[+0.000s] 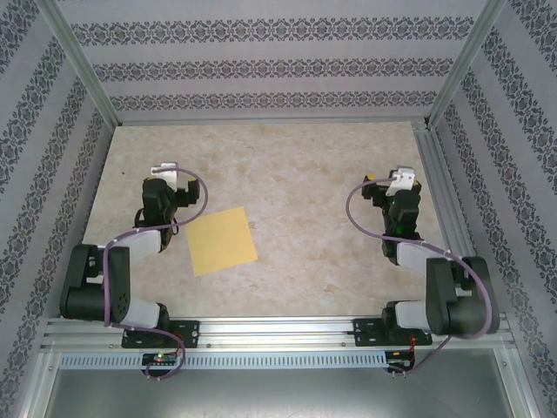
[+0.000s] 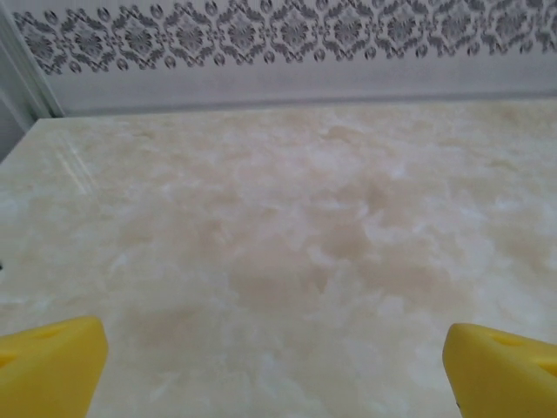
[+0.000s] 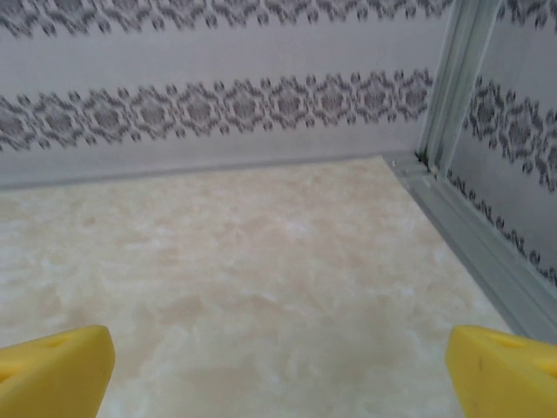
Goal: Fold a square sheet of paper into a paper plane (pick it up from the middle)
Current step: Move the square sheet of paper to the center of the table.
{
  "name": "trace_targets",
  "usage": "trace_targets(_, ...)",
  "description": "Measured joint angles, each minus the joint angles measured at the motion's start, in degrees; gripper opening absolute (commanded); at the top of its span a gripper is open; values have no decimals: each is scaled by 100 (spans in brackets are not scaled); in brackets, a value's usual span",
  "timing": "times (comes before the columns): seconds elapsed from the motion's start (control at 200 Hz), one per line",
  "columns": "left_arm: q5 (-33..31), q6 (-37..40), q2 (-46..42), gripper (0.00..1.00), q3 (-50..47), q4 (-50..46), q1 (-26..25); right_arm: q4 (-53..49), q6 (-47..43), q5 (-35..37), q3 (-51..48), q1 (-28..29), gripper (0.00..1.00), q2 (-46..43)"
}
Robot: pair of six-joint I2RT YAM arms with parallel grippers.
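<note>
From above, the flat square sheet of thin yellow paper (image 1: 223, 240) lies unfolded and slightly turned on the pale marbled counter (image 1: 296, 165). The left hand (image 1: 167, 177) sits just left of the sheet and a little beyond it, clear of it. The right hand (image 1: 392, 181) is well off to the sheet's right.

In the left wrist view, the left hand (image 2: 278, 374) has its yellow fingertips (image 2: 48, 366) spread wide over bare counter, holding nothing.

In the right wrist view, the right hand (image 3: 278, 374) is spread just as wide and empty, facing the patterned wall (image 3: 218, 104).
</note>
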Motion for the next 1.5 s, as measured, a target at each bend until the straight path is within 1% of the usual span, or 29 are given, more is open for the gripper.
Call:
trace_targets(0.095, -72, -382, -243, 100, 476, -798, 0, -1137, 363, 179, 743, 229, 98, -354)
trace_targets(0.195, -83, -909, -382, 100, 1051, -1823, 0, -2295, 874, 210, 1593, 450, 98, -387)
trace_targets(0.27, -31, -1276, -400, 100, 1508, -2623, 0, -2999, 1169, 223, 2076, 778, 98, -308)
trace_targets(0.33, 52, -1513, -400, 100, 1779, -3136, 0, -3510, 1366, 278, 2396, 1161, 98, -140)
trace_targets(0.42, 136, -1823, -400, 100, 2024, -3770, 0, -4304, 1593, 498, 2964, 1980, 98, 391)
trace_targets(0.599, 332, -2210, -400, 100, 2135, -4586, 2, -5351, 1665, 791, 3960, 3738, 98, 1624)
trace_targets(0.684, 407, -2310, -393, 100, 2157, -4780, 2, -5735, 1591, 914, 4542, 4352, 98, 2282)
trace_targets(0.784, 446, -2367, -361, 100, 2232, -4951, 7, -6144, 1458, 979, 5187, 4846, 98, 2986)
trace_targets(0.939, 544, -2367, -332, 100, 2302, -5021, 17, -6747, 1322, 1049, 6089, 5213, 98, 3888)
trace_targets(1.129, 590, -2363, -328, 100, 2326, -5056, 28, -7488, 1213, 1145, 7040, 5316, 98, 4730)
trace_targets(1.264, 605, -2361, -304, 100, 2328, -5056, 68, -7897, 1115, 1154, 7267, 5316, 98, 4981)
trace_targets(1.504, 608, -2361, -280, 100, 2328, -5058, 94, -8229, 911, 1064, 7274, 5316, 98, 5134)
